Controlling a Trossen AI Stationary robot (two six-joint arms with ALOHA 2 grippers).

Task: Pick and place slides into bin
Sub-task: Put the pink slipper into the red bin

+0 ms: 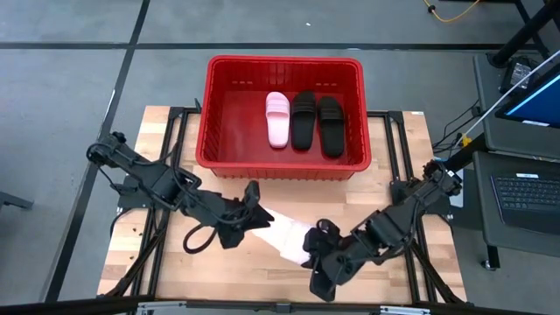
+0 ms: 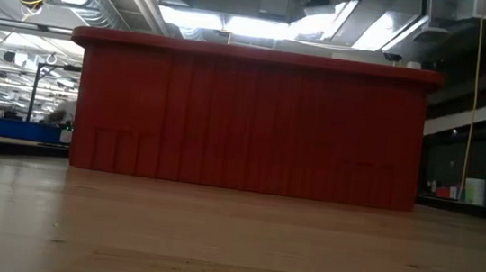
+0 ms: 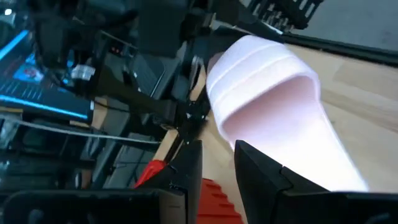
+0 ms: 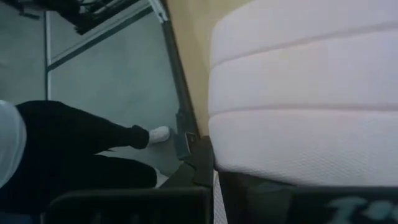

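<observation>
Slides: one pale pink (image 1: 277,118) and two black (image 1: 317,123) side by side inside the red bin (image 1: 219,140); last pink slide (image 1: 282,234) up off the wooden table (image 1: 157,131) near its front edge, between both arms. Left gripper (image 1: 256,215) still part open at its heel end, right gripper (image 1: 313,247) pinched shut on the strap end. Person's legs (image 4: 93,155) beyond the table
</observation>
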